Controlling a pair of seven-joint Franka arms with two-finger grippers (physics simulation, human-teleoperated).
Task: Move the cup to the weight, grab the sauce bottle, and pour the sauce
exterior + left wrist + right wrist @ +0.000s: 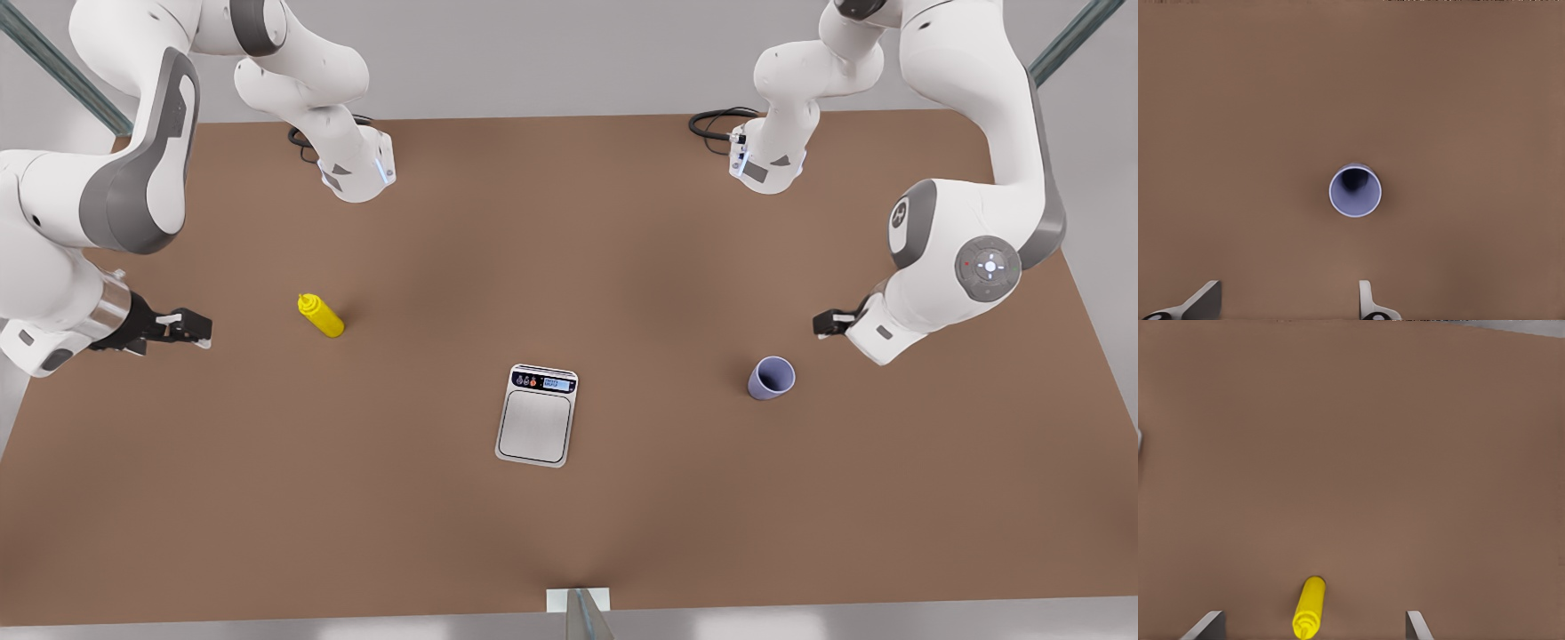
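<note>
The lavender cup [771,378] stands upright on the brown table on the front view's right, mouth up. My left gripper [822,322] hovers just behind it, open; in the left wrist view the cup [1355,190] lies ahead of the open left gripper [1288,303]. The silver weight [536,415] lies flat mid-table with its display strip at the far end and nothing on its plate. The yellow sauce bottle [320,316] sits on the front view's left. My right gripper [200,331] is open to its left; the sauce bottle [1310,607] appears between the open right gripper's [1311,625] fingers.
Two arm bases [356,173] [765,164] with black cables stand at the table's back edge. A small metal post [580,613] sits at the front edge. Bare brown table [569,267] separates the bottle, the weight and the cup.
</note>
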